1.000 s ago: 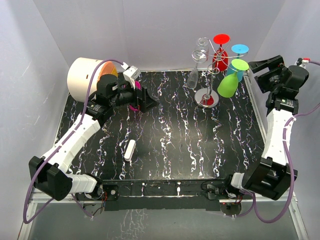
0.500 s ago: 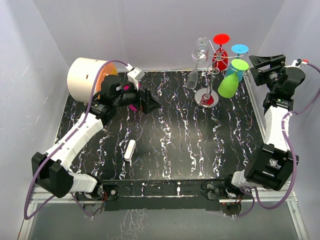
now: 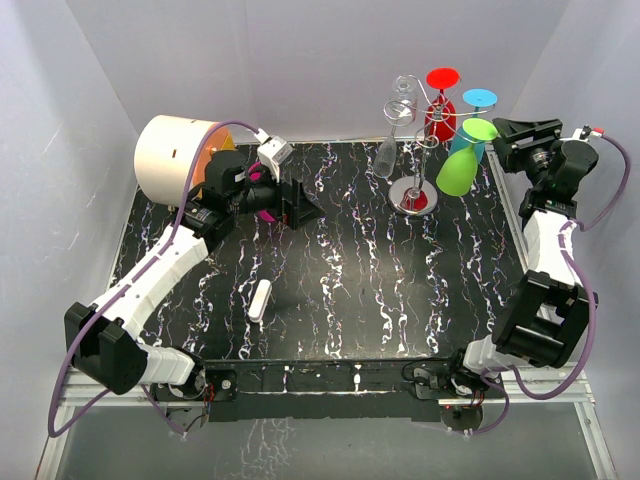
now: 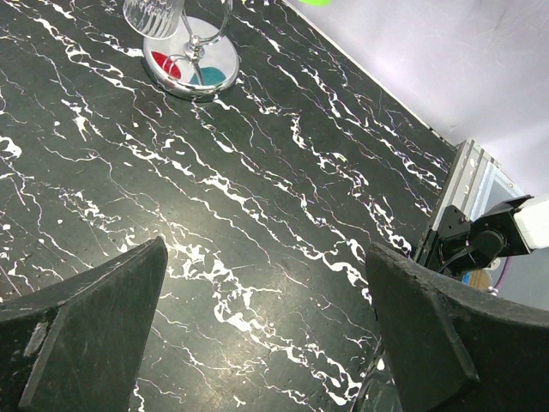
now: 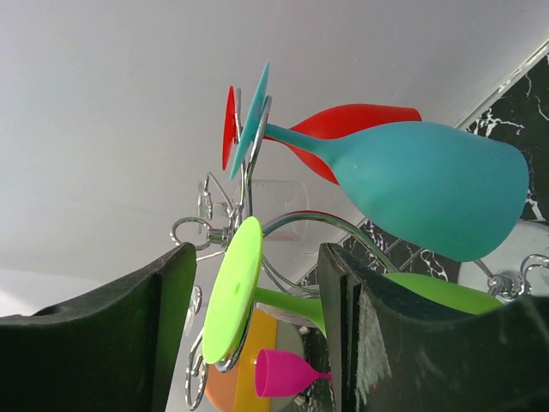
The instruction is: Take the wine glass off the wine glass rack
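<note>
The silver wire wine glass rack [image 3: 415, 140] stands at the back right on its round shiny base [image 3: 413, 197]. Red [image 3: 440, 112], blue [image 3: 478, 105], green [image 3: 460, 165] and clear [image 3: 388, 155] glasses hang from it upside down. My right gripper [image 3: 506, 131] is open right beside the green glass's foot. In the right wrist view the gripper [image 5: 257, 292] has the green foot [image 5: 232, 300] and stem between its fingers without touching. My left gripper [image 3: 303, 206] is open and empty over the table, left of the rack; its wrist view [image 4: 266, 257] shows the rack base [image 4: 193, 64].
A cream drum [image 3: 175, 155] with an orange inside lies at the back left. A pink glass [image 3: 262, 195] stands by my left wrist. A small white object [image 3: 262, 300] lies on the black marbled table [image 3: 380, 290]. White walls enclose the back and sides.
My right gripper has shifted slightly left at the green glass's foot. My left gripper has shifted slightly right. The glasses stay on the rack.
</note>
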Available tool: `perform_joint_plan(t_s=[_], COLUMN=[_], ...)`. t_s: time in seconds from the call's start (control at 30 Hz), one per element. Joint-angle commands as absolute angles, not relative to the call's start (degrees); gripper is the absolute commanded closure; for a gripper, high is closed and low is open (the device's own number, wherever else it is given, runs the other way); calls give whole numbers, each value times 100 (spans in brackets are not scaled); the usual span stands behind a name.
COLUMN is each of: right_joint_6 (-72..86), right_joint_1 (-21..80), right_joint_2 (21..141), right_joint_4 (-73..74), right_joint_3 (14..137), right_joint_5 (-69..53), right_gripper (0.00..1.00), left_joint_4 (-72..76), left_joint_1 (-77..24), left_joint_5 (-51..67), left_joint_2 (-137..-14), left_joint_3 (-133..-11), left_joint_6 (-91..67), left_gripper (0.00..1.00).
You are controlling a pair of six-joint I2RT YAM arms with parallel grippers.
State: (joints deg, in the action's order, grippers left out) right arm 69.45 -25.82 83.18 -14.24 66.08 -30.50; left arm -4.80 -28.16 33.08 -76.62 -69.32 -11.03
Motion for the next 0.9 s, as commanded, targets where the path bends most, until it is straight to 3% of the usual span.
perform_joint_plan(t_s=[0.0,0.27,0.67,0.87], right_joint_6=[7290,7559,7673,7647], right_joint_1=[-2561,-2488,-2474,-2484], right_joint_2=[8359,8503,8467,8373], right_joint_4=[-2208,-2476,-2552,-2441], right_joint_3=[6516,6442,6390,6420], right_joint_5=[-3199,-3286,-3234,-3178], right_gripper=[46,58,88,89], left_joint_4=[-404,-422,-431,-431], left_joint_1=[-2848,-2874,-2908,-2934], left_joint_5=[3384,3349,3331,3345], left_joint_2=[-7596,-7576,-7618,-7663], left_joint_3=[-6899,-6898,-6883,-6876], left_joint_6=[-984,-959,-937,-934], left_gripper=[1,1,1,1])
